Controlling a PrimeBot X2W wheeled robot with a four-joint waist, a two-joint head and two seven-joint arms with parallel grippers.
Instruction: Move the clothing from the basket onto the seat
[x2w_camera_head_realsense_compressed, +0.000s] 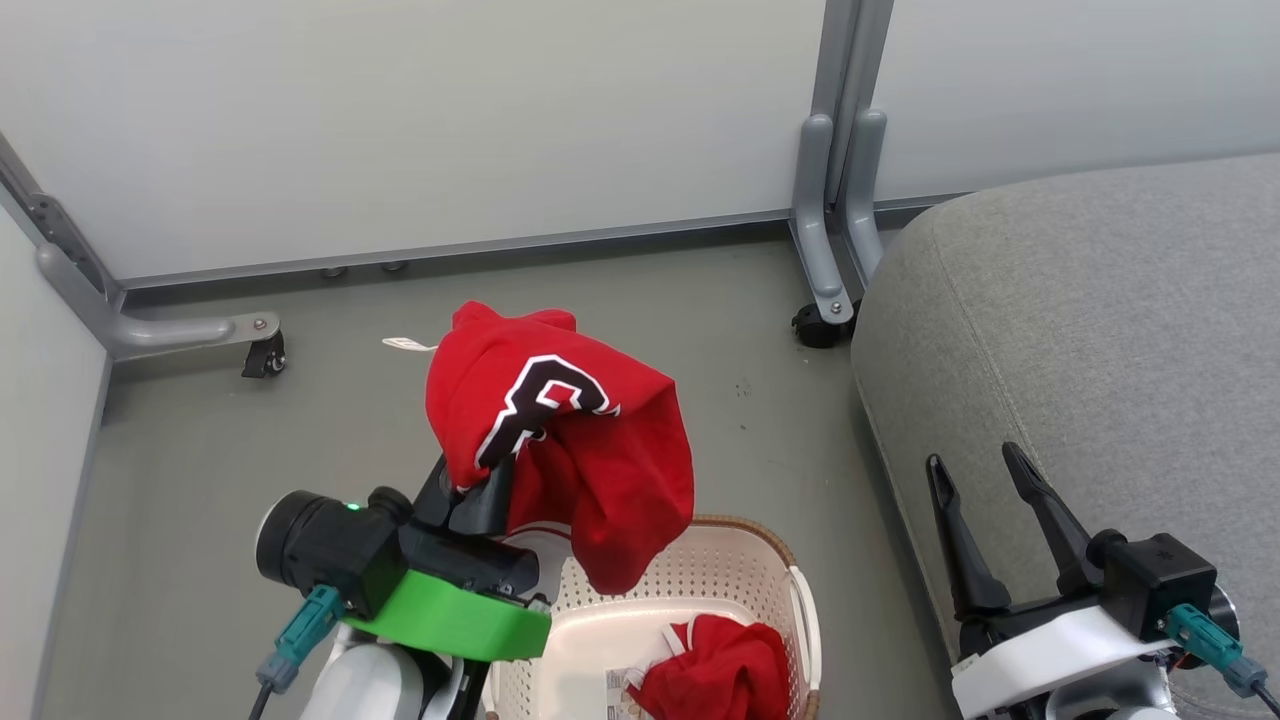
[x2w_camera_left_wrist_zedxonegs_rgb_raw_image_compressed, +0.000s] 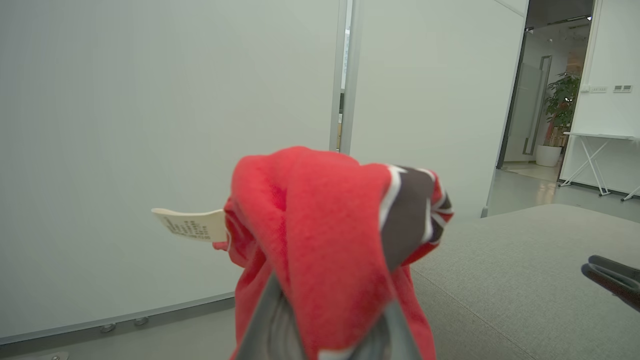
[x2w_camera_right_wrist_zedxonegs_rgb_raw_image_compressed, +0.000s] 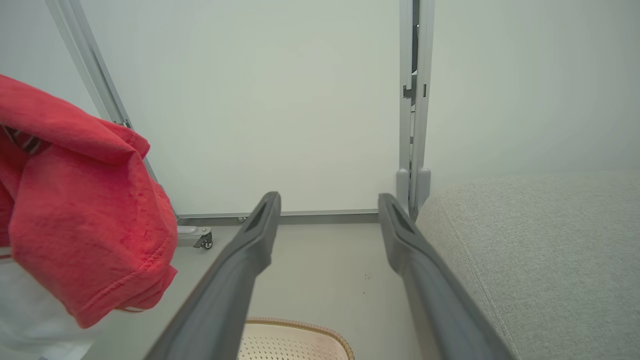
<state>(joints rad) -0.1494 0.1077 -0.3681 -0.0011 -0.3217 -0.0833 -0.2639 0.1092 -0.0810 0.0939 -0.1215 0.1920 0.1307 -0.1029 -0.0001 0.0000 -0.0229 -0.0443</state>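
My left gripper (x2w_camera_head_realsense_compressed: 482, 492) is shut on a bright red garment (x2w_camera_head_realsense_compressed: 560, 420) with black-and-white lettering and holds it up above the cream basket (x2w_camera_head_realsense_compressed: 745, 545); the cloth drapes over the fingers (x2w_camera_left_wrist_zedxonegs_rgb_raw_image_compressed: 272, 320) and hides their tips. A second, plainer red piece of clothing (x2w_camera_head_realsense_compressed: 715, 670) lies inside the basket. The big grey seat (x2w_camera_head_realsense_compressed: 1080, 330) stands to the right. My right gripper (x2w_camera_head_realsense_compressed: 973, 456) is open and empty beside the seat's front edge. In the right wrist view the open right gripper (x2w_camera_right_wrist_zedxonegs_rgb_raw_image_compressed: 327, 200) points at the wall, with the hanging garment (x2w_camera_right_wrist_zedxonegs_rgb_raw_image_compressed: 85, 225) at left and the basket rim (x2w_camera_right_wrist_zedxonegs_rgb_raw_image_compressed: 300, 325) below.
White partition panels close off the back and left, on grey metal feet (x2w_camera_head_realsense_compressed: 835, 250) with casters (x2w_camera_head_realsense_compressed: 265, 355). Grey floor (x2w_camera_head_realsense_compressed: 760, 400) lies between basket, wall and seat. A white care tag (x2w_camera_head_realsense_compressed: 405, 344) sticks out from the held garment.
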